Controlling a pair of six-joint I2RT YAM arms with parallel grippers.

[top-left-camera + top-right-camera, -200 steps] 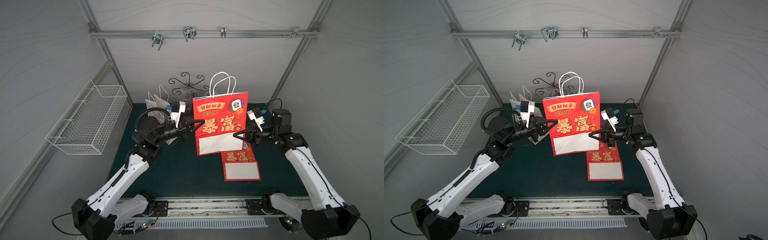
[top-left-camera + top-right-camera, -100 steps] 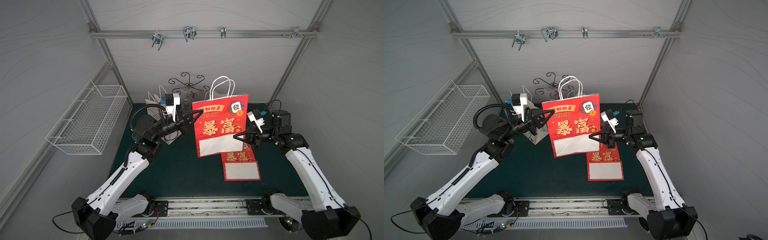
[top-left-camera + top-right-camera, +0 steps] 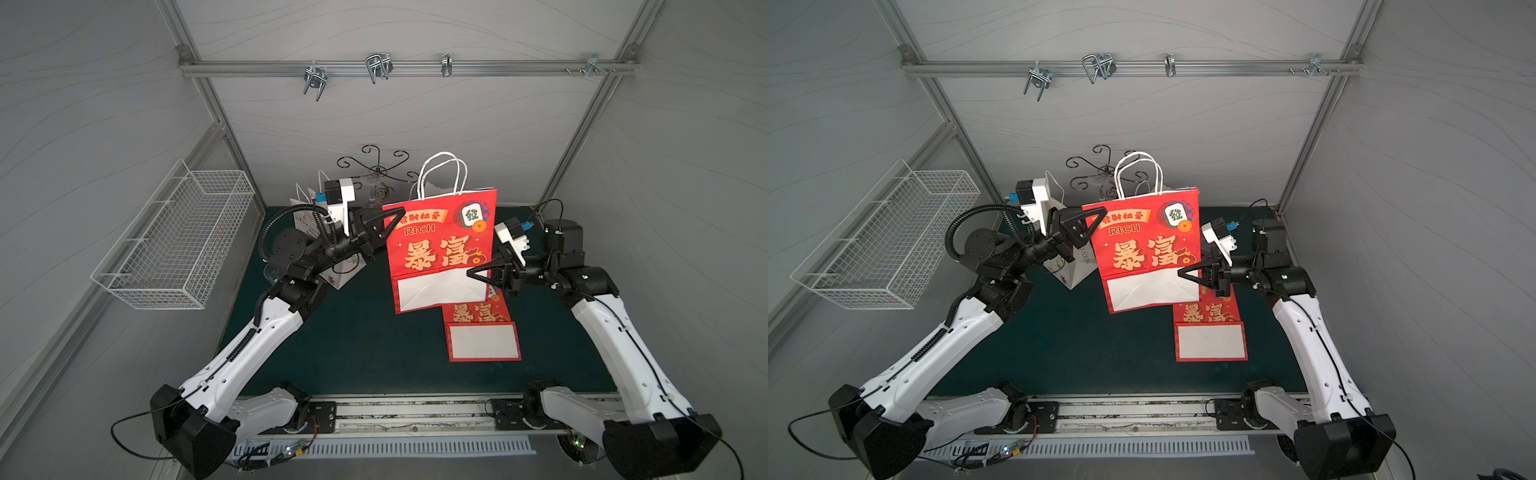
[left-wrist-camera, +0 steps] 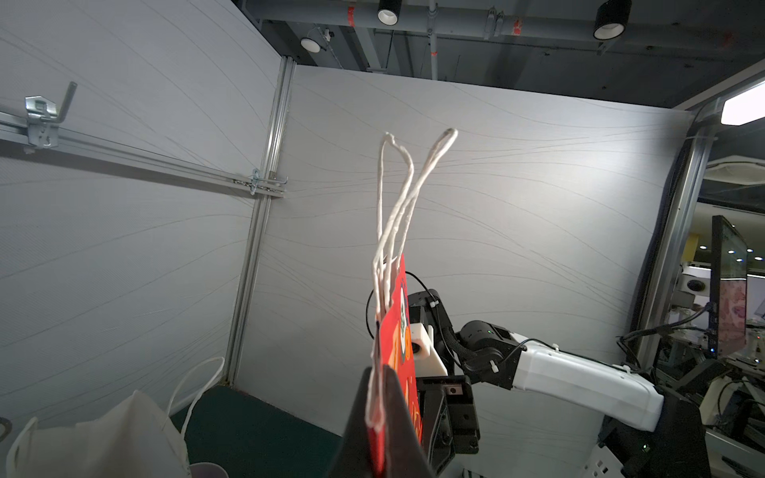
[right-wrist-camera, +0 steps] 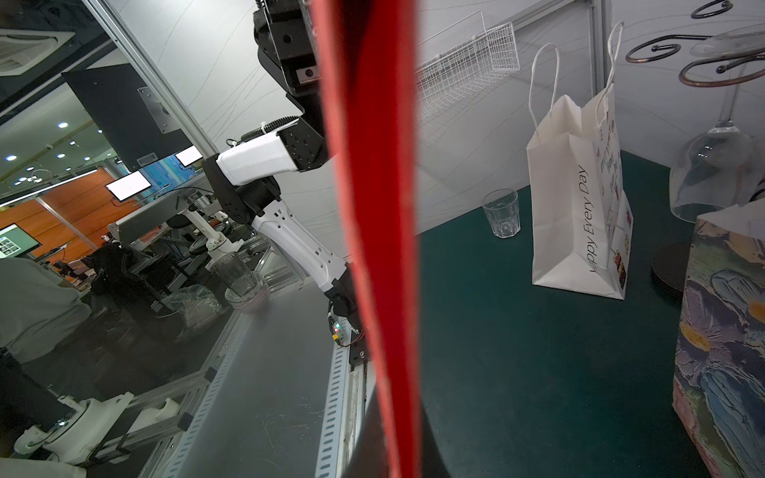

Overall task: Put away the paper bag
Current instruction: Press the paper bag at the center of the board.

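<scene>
Climbing from mid-edge, the left end effector [image 3: 397, 216] now straddles the top corner of the red paper bag [image 3: 440, 253], which is held upright above the counter [image 3: 353, 353]; whether it pinches I cannot tell. The right end effector [image 3: 473, 274] is clamped on the opposite edge. A loose left grip could let the bag pivot and slip.
</scene>
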